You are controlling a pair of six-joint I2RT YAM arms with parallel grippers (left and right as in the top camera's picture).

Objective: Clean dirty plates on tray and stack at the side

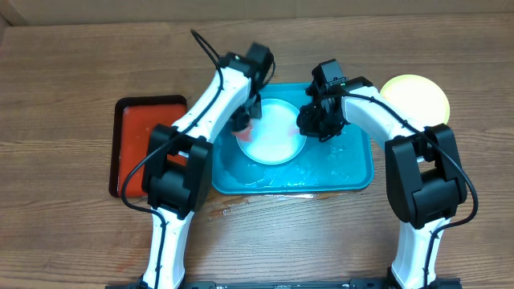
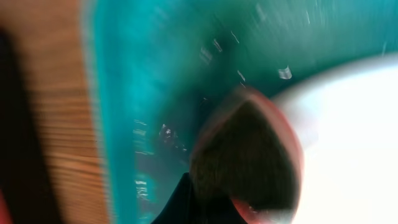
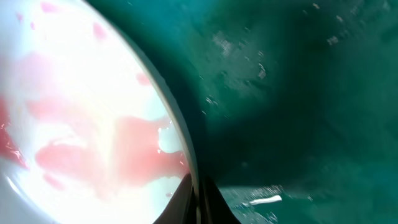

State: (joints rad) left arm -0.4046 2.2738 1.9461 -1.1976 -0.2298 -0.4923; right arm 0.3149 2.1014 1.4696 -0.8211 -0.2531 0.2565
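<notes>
Overhead view first: the plate (image 1: 273, 136) sits inside the cyan tray (image 1: 345, 164), toward the tray's 11 o'clock, pale centre up. Right wrist view shows red-orange smears (image 3: 130, 149) across its face, so it is not clean yet. It looks like light, stiff plastic, and with wet glints all over the tray floor I'd call it slippery. It would likely skate under a scrub unless pinned. The raised rim is the only real purchase, thin enough for two fingers to pinch.

And that is where the right gripper (image 1: 320, 124) is, at the plate's 3 o'clock, fingers closed on the rim, which runs straight down between them in its wrist view. The left gripper (image 1: 243, 120) is at the plate's 9 o'clock, clenched on a reddish-brown pad (image 2: 249, 155) that meets the rim; that view is blurred, so I can't tell how firm the contact is.

Both arms reach in from 6 o'clock. The left arm (image 1: 205, 104) leans diagonally toward 1 o'clock and the right arm (image 1: 377, 112) bends in toward 9, wrists facing each other over the plate.

Off the tray at its 2 o'clock, a yellow-green plate (image 1: 414, 98) rests on the tabletop (image 1: 80, 64). A red tray (image 1: 140, 132) lies at 9 o'clock.
</notes>
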